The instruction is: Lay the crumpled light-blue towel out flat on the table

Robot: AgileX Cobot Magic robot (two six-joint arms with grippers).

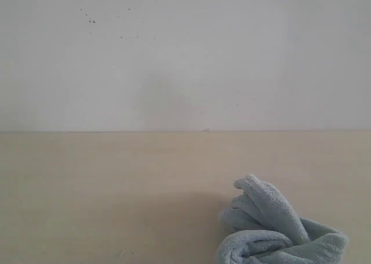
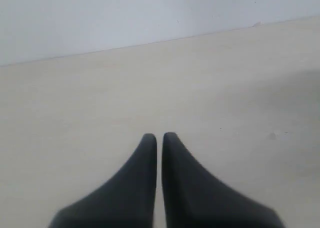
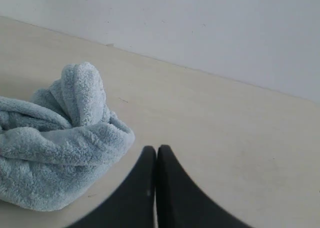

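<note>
Exterior view: towel (image 1: 272,229) is clipped by the bottom edge, so its lower part is out of frame. In the right wrist view it also runs off the frame edge. The folds wrap inward (hems and corners are buried, can't trace any). Only the finger ends of the left gripper (image 2: 159,137) and right gripper (image 3: 156,149) show, the rest is cut off by the frame. The wall (image 1: 232,55) has dark specks (image 1: 91,21), too small to identify. There's a tiny bit (image 1: 206,129) where the wall meets the table (image 1: 87,188), can't tell what. The faint mark (image 1: 122,253) on the table is unreadable.
</note>
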